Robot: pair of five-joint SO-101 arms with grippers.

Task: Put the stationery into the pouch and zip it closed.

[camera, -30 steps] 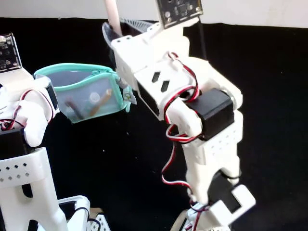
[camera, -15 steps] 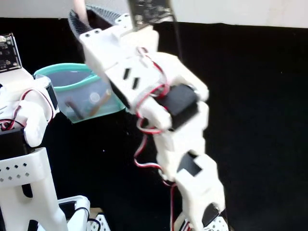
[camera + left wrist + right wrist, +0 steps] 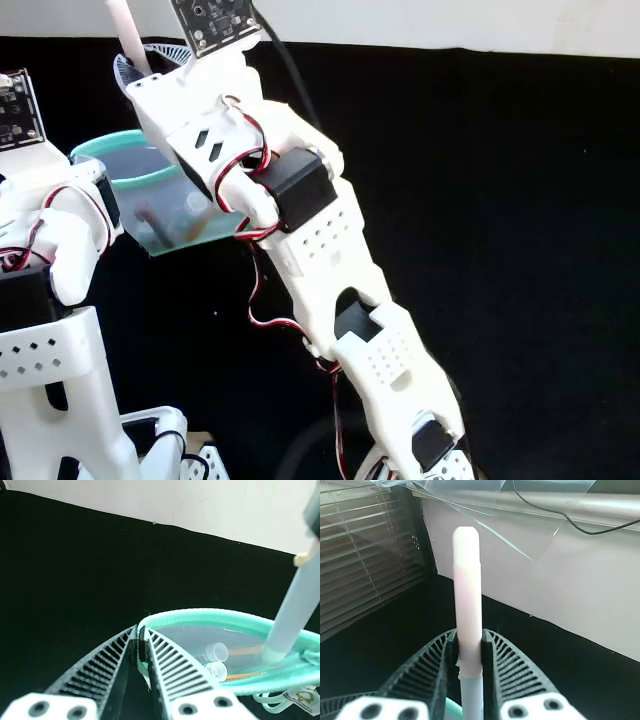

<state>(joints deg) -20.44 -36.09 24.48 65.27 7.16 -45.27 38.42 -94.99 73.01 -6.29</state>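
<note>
Left jaws clench the pouch (image 3: 210, 615) by its rim; the mouth gapes wide. Right jaws grasp the pen (image 3: 467, 605) upright, tip within the mouth's far end.

high camera overlooks table (image 3: 520, 200); wrist cameras close, sharing pen (image 3: 292, 610).

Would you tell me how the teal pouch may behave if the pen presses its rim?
Probably floppy: the pouch is thin clear film with a zip rim, clamped at one end by the left gripper, so it may sag or fold. Likely light: few small items inside. The pen in the right gripper looks rigid and could push the rim aside.
</note>
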